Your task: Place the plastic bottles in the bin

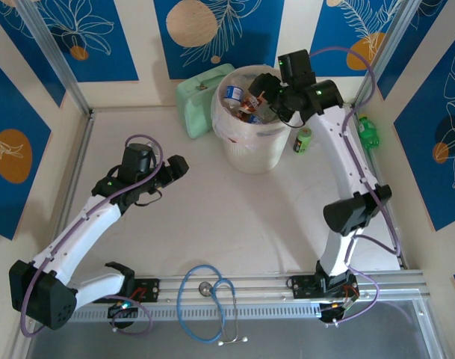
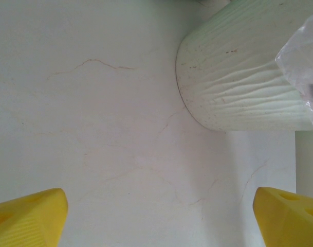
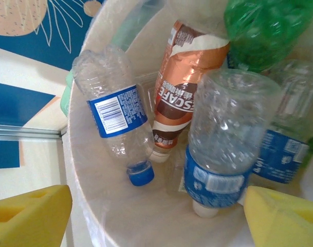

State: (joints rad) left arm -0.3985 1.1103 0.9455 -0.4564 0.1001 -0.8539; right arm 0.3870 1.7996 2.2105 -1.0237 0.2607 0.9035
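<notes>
On the table (image 1: 234, 217) we note the bin (image 1: 249, 146) at far centre. The right arm (image 1: 347, 161) arches over its rim, right end effector (image 3: 156, 216) spread wide, empty. The left arm (image 1: 93, 217) is bent low, left end effector (image 2: 159, 216) equally wide. Plastic bottles (image 3: 228, 139) lie inside the bin.

The left arm (image 1: 81, 228) and right arm (image 1: 352, 161) wear white shells between black joints. A purple-grey cable (image 1: 143, 137) loops along each, a green light (image 1: 317, 93) glows near each wrist, and the fingers (image 2: 28, 216) are bright yellow wedges.
</notes>
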